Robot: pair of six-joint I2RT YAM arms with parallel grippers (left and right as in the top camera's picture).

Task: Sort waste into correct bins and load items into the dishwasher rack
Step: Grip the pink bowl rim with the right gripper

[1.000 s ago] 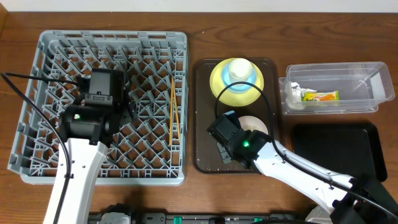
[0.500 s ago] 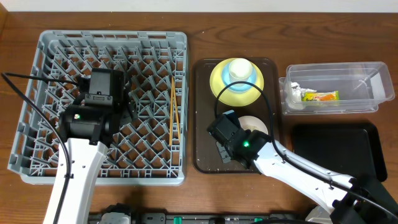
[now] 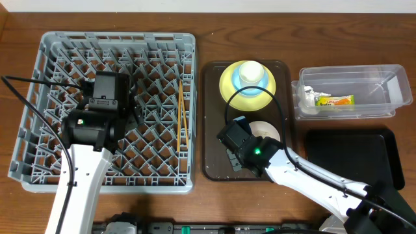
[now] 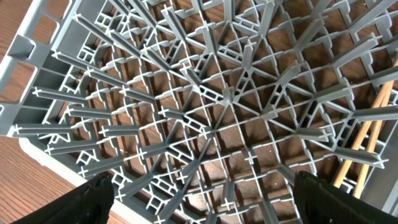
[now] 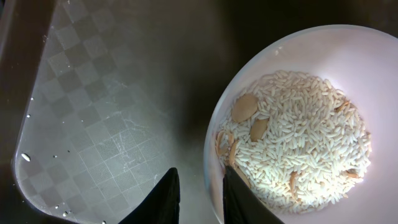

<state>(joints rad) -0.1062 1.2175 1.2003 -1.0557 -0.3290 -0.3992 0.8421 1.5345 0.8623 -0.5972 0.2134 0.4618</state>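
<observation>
The jaws of our right gripper (image 5: 199, 169) straddle the rim of the bowl (image 5: 348, 56), one inside, one outside over the tray (image 5: 93, 124); we cannot tell whether they pinch it. The bowl holds scraps (image 5: 298, 137). Our left gripper (image 4: 202, 180) gapes empty over the rack (image 4: 217, 93).

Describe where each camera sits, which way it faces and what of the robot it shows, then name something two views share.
Overhead: fixed above the table, looking straight down on grey rack, brown tray, clear tub and black tray; left arm and right arm show.
Left wrist: on the left arm, facing down into the rack; left claw tips at the bottom corners.
Right wrist: close above the white bowl of food scraps; right claw straddles its rim.
Shared: overhead and left wrist both show the chopsticks.
</observation>
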